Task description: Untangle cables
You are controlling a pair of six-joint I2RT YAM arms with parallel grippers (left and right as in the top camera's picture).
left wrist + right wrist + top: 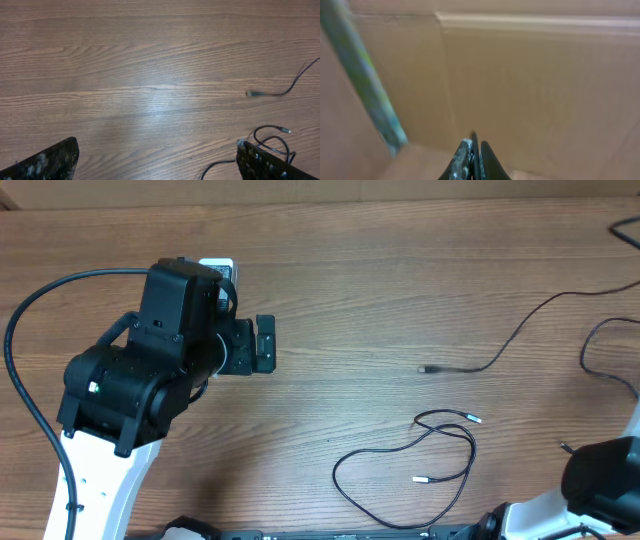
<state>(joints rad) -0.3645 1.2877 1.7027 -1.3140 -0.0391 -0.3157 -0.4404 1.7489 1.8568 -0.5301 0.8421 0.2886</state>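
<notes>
Left gripper (266, 343) hangs over bare table (340, 270) with its jaws spread as wide as they go, holding nothing. My guess is it's prepped for a grab. The cables (445, 413) don't look knotted at all. Nearest, straight ahead of the gripper, is the plug end of one long cord (427, 368). Further out and off to the side lies a looped cord (270, 126), loose and apart from the first. The right gripper (474, 159) is way off, pinched shut on a thin cable and facing a cardboard wall (545, 90). It's on the move.
</notes>
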